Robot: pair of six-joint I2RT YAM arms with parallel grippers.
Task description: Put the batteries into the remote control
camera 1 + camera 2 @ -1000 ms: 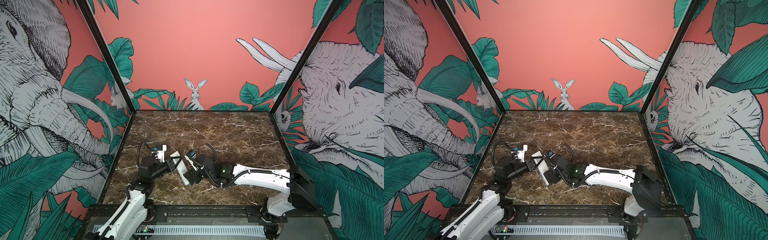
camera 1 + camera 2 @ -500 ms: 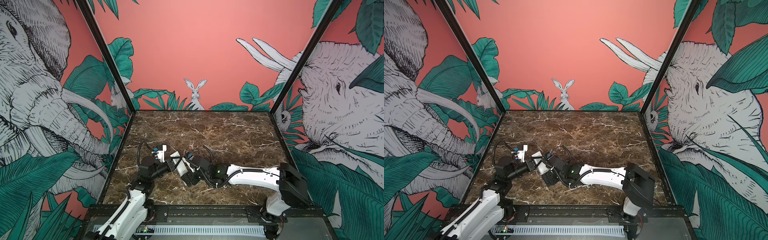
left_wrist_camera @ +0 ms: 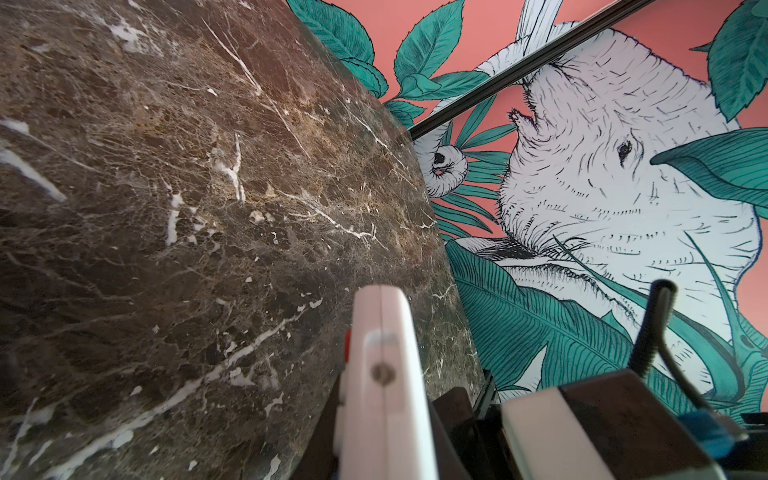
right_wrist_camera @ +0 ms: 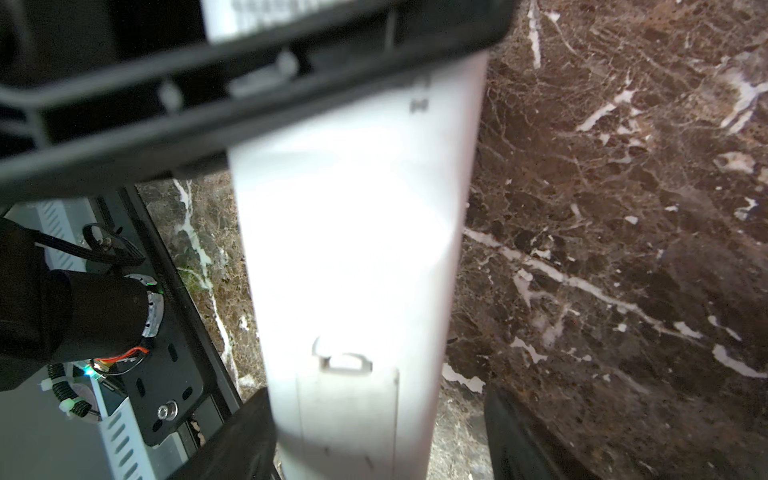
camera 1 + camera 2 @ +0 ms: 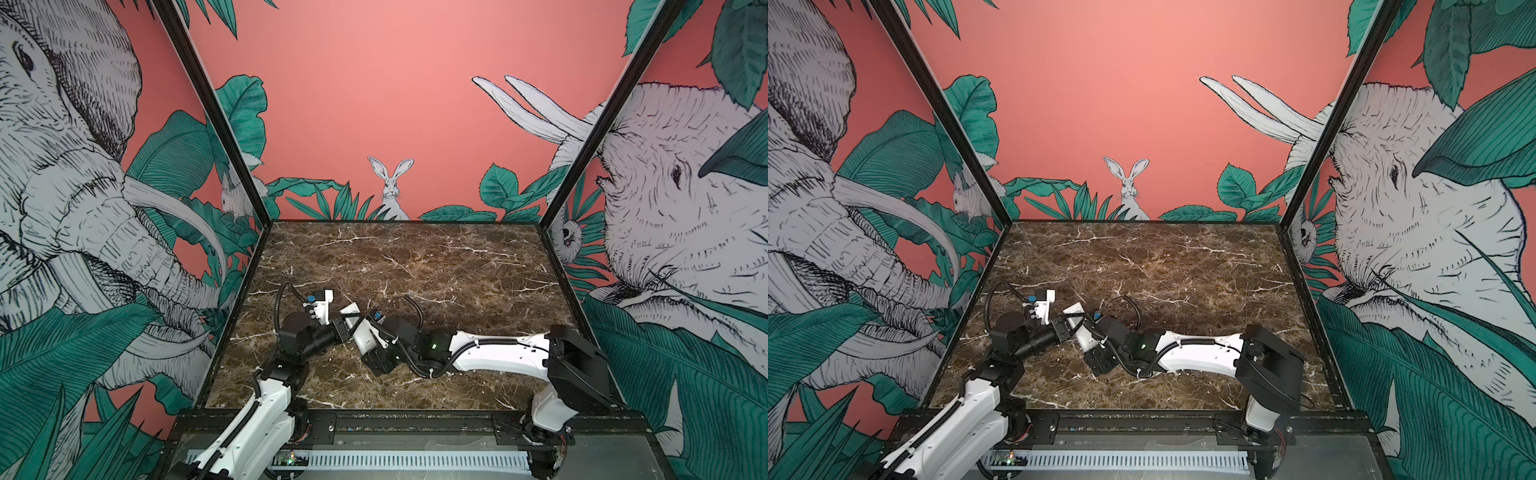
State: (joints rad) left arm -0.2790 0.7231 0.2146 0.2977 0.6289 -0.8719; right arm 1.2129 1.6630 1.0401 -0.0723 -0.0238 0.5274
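The white remote control (image 5: 362, 337) (image 5: 1084, 335) is held tilted above the marble, near the table's front left. My left gripper (image 5: 344, 328) (image 5: 1065, 326) is shut on it across its upper part; the left wrist view shows the remote's edge (image 3: 382, 353) running out between the jaws of the left gripper (image 3: 386, 415). My right gripper (image 5: 369, 350) (image 4: 378, 395) stands open around the lower end, plain back (image 4: 353, 228) and cover latch facing it. A gap shows at one finger (image 4: 519, 432). The batteries are out of view.
The brown marble table (image 5: 415, 266) is boxed in by painted walls at the left, back and right. A black rail (image 5: 395, 419) runs along the front edge. My right arm (image 5: 498, 353) lies low across the front right of the table.
My right arm has lowered its gripper at the remote's lower end, and its jaws have narrowed a little. My left gripper has kept the remote still.
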